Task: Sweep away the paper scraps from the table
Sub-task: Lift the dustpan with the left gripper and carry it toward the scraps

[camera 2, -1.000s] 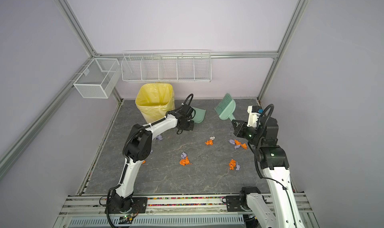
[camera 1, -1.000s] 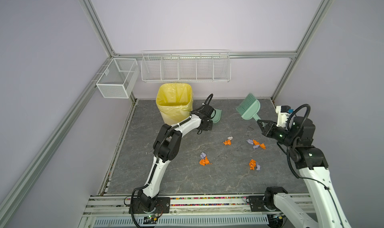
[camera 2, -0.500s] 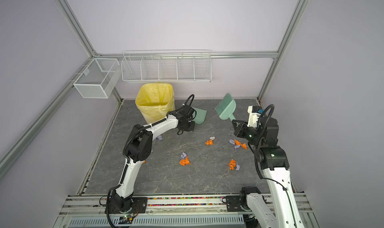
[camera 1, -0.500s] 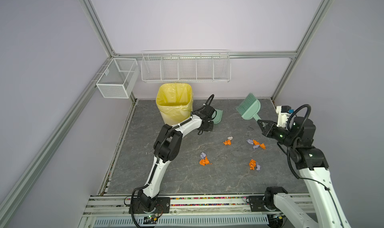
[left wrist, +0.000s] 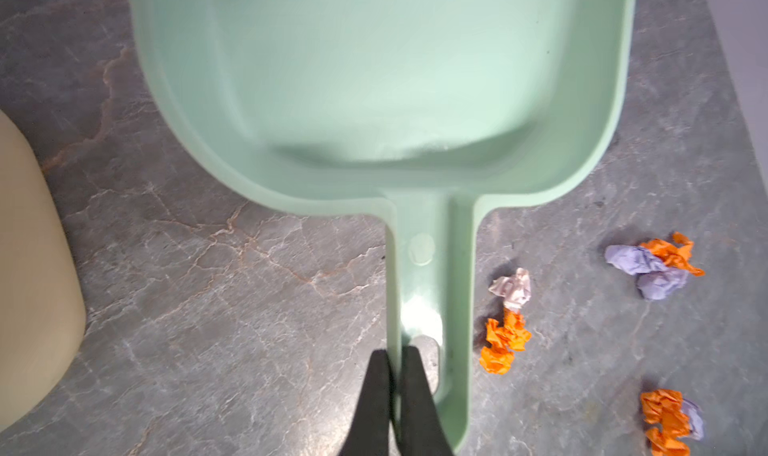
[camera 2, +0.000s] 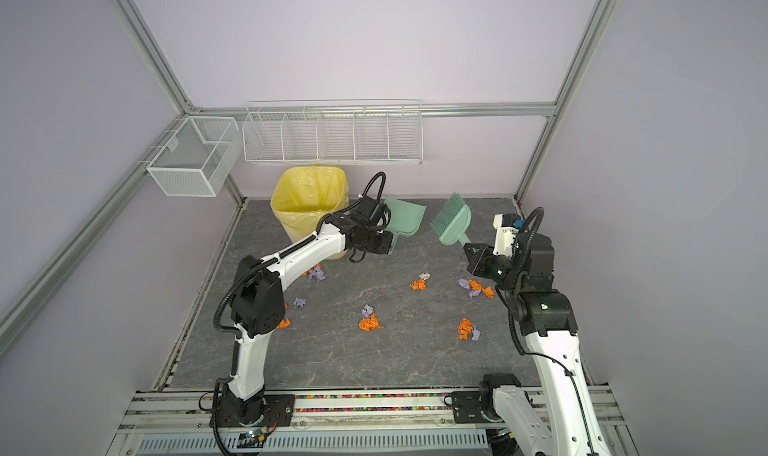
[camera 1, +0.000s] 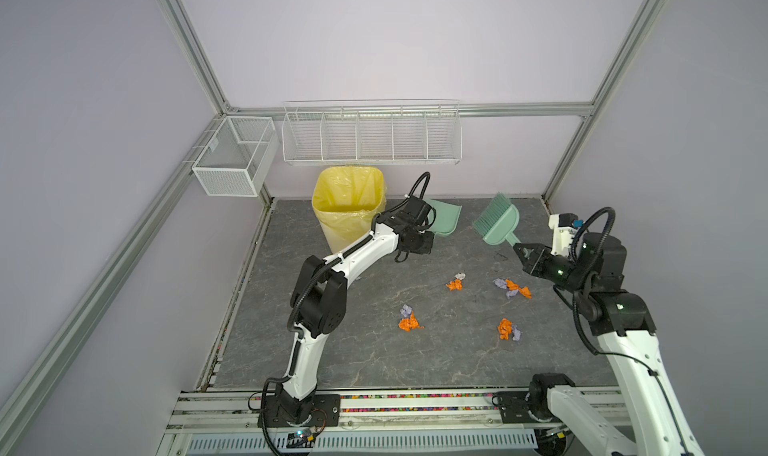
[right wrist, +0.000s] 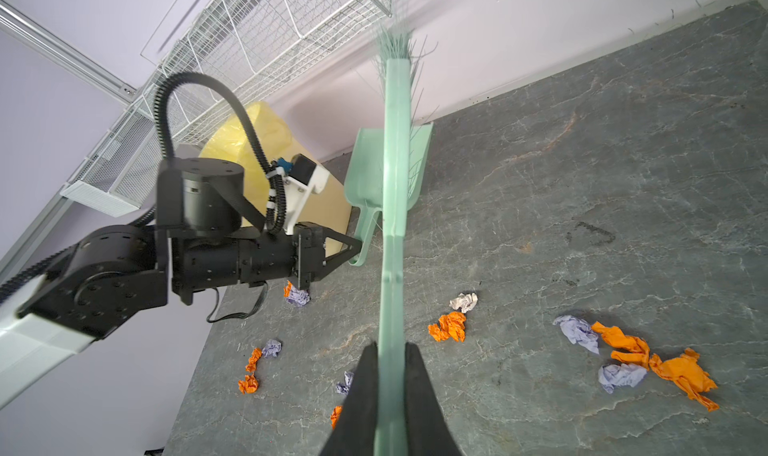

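Orange and lavender paper scraps [camera 1: 409,321] [camera 2: 471,287] [left wrist: 505,344] [right wrist: 449,327] lie in small clusters across the dark veined table [camera 1: 374,362] [camera 2: 332,362]. More scraps [camera 2: 316,273] lie by the left arm. My left gripper [camera 1: 429,240] [camera 2: 388,244] [left wrist: 395,352] is shut on the side wall of the handle of a mint-green dustpan [camera 1: 445,221] [camera 2: 406,219] [left wrist: 374,80], whose pan holds nothing. My right gripper [camera 1: 519,248] [camera 2: 467,248] [right wrist: 390,348] is shut on the handle of a matching brush [camera 1: 498,221] [camera 2: 453,221] [right wrist: 395,184], bristles pointing at the back wall.
A bin with a yellow liner [camera 1: 349,208] [camera 2: 309,204] stands at the back left, just beside the dustpan. White wire baskets [camera 1: 370,134] [camera 1: 232,159] hang on the back and left walls. Aluminium rails [camera 1: 374,404] run along the table's front edge.
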{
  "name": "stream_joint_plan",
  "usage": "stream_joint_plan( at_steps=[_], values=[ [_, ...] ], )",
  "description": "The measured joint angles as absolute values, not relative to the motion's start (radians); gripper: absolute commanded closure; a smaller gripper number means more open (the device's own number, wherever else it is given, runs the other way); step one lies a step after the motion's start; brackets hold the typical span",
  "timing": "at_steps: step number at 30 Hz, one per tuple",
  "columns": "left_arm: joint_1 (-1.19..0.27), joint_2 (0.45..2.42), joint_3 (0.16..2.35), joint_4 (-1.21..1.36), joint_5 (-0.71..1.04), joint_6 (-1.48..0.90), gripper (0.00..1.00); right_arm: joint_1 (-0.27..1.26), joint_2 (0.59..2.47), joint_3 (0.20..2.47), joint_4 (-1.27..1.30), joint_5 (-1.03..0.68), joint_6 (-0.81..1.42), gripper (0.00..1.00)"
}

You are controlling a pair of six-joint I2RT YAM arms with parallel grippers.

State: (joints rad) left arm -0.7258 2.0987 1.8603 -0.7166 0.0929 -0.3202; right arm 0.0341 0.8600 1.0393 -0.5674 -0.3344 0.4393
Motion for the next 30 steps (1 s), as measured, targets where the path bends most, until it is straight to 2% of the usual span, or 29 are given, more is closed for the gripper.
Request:
stream_joint_plan(
  at_steps=[19, 30],
  values=[
    [-0.727, 1.975, 1.851, -0.934, 0.181, -0.301, 1.00, 0.034, 1.010, 1.206, -0.815, -0.216, 0.403, 0.93],
    [-0.760, 1.813, 1.667, -0.988, 0.208, -0.294, 1.00, 0.048, 1.099, 1.258, -0.957, -0.151, 0.374, 0.93]
  ],
)
